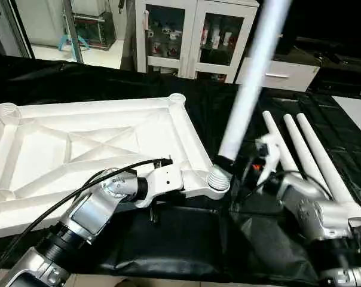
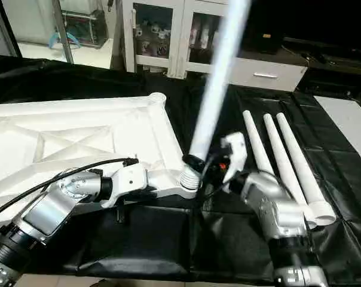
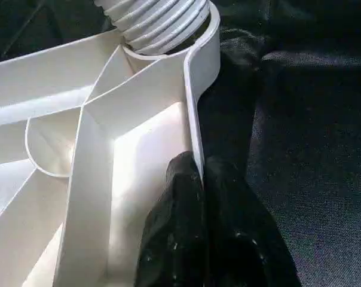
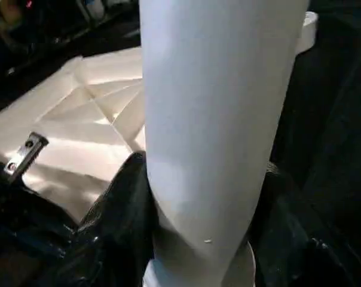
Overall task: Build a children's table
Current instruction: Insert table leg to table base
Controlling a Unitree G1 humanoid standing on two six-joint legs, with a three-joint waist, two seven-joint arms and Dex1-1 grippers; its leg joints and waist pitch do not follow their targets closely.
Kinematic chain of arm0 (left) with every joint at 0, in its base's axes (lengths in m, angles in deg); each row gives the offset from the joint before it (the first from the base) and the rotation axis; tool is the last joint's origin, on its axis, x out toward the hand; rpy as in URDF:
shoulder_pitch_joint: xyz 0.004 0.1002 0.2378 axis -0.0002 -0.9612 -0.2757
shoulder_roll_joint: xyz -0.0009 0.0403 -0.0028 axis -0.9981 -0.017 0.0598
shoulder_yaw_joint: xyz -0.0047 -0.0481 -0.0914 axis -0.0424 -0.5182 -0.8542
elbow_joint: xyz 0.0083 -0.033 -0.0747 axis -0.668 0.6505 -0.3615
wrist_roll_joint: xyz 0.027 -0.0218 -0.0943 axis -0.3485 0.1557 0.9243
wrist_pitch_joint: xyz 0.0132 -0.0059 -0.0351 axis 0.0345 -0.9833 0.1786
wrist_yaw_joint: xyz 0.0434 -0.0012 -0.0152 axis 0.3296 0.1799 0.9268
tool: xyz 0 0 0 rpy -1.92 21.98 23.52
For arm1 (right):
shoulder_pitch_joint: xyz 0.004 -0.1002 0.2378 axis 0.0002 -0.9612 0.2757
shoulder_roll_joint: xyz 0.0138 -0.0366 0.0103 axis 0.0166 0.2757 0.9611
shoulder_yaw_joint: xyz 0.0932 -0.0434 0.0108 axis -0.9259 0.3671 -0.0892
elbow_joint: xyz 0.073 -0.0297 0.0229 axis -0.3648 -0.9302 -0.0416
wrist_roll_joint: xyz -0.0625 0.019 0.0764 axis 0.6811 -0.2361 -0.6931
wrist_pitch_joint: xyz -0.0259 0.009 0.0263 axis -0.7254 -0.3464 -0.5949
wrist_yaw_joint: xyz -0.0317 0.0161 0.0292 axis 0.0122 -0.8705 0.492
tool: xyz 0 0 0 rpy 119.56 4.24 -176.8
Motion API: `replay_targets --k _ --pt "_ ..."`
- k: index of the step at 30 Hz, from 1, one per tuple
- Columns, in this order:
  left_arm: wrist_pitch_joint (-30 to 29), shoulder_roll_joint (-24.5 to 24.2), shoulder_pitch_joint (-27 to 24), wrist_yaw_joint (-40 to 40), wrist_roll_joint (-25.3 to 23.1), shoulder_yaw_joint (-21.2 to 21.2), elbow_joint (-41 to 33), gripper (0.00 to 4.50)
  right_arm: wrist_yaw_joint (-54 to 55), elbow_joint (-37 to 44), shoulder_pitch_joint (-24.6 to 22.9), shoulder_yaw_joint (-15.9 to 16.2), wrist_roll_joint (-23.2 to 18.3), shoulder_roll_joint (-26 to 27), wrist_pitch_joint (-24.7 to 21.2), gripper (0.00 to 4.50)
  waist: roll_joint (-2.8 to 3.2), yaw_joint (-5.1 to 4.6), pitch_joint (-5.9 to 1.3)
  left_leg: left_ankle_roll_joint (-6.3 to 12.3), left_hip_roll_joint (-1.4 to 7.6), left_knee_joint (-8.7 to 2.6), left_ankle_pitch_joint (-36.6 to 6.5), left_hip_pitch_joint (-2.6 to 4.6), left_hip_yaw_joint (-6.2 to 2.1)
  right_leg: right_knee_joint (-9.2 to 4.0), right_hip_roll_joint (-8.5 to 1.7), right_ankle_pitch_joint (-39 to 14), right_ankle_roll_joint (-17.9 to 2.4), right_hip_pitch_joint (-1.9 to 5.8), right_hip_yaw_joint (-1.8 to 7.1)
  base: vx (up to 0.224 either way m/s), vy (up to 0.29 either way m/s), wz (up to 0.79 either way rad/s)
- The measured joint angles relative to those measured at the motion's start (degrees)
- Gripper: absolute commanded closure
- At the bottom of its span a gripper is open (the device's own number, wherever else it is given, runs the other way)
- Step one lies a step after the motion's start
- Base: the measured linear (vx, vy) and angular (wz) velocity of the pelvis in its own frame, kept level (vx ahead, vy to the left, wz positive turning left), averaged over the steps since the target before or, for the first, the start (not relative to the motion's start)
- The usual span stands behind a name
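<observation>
The white table top (image 1: 91, 149) lies upside down on the black cloth, its X-ribbed underside facing up. My left gripper (image 3: 199, 179) is shut on the top's near rim, just beside the near right corner socket (image 1: 218, 185). One white leg (image 1: 246, 89) stands in that socket by its threaded end (image 3: 156, 24) and leans up and to the right. My right gripper (image 2: 195, 160) is shut on this leg just above the thread, with black fingers (image 4: 121, 203) on either side of it. Three more legs (image 1: 312, 155) lie side by side on the cloth to the right.
The black cloth (image 1: 168, 245) covers the work surface up to its front edge. Glass-door cabinets (image 1: 192, 36) and a white drawer unit (image 1: 276, 75) stand behind. A black cable (image 1: 67, 197) runs along my left forearm. Other corner sockets (image 1: 6, 110) (image 1: 176, 98) stand bare.
</observation>
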Motion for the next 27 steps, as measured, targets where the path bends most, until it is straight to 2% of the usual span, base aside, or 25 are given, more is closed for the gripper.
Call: replay_targets --k 10,17,27 --pt "0.0 0.7 0.01 0.01 -0.37 0.0 0.01 4.5 2.37 2.86 -5.12 -2.88 -1.9 3.29 3.86 2.62 0.01 0.59 -0.02 0.0 -0.01 -0.21 0.0 0.01 0.02 -0.16 -0.01 -0.03 0.03 0.0 -0.02 0.0 0.0 0.0" --pt "0.0 1.07 0.03 0.1 -0.45 -0.06 0.22 4.5 2.45 5.57 -8.09 -0.97 1.01 3.4 9.95 2.62 0.06 0.74 -0.05 0.0 -0.02 -0.27 0.0 0.01 0.05 -0.26 -0.03 -0.02 0.03 0.03 -0.02 0.0 0.0 0.0" --pt "0.0 1.45 0.05 0.06 -0.48 -0.14 0.35 4.5 2.21 7.35 -11.06 0.62 3.29 2.77 15.15 2.62 0.02 0.88 -0.07 0.01 -0.04 -0.37 -0.01 0.01 0.09 -0.32 -0.07 -0.26 0.43 0.05 -0.03 0.0 0.0 0.0"
